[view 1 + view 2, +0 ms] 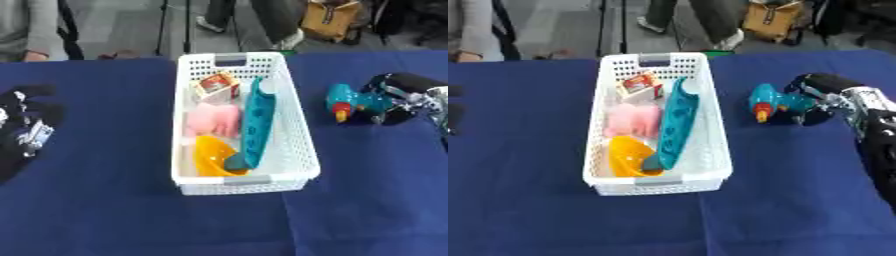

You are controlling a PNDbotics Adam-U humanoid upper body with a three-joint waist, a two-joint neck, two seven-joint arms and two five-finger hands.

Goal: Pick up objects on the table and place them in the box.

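Note:
A white perforated basket (297, 131) stands in the middle of the blue table. Inside lie a long teal piece (256, 125), a pink block (214, 120), an orange scoop-shaped piece (213, 156) and a small red and white box (216, 85). To the right of the basket a teal toy with an orange tip (770, 105) sits on the cloth. My right hand (822, 100) is at the toy's right side, fingers curled around its body. My left hand (26, 127) hovers at the left edge, fingers relaxed, holding nothing.
The blue cloth (114, 210) covers the whole table. People's legs, stands and a brown bag (331, 19) show on the floor beyond the far edge. A person's sleeve and hand (26, 45) hang at the far left edge.

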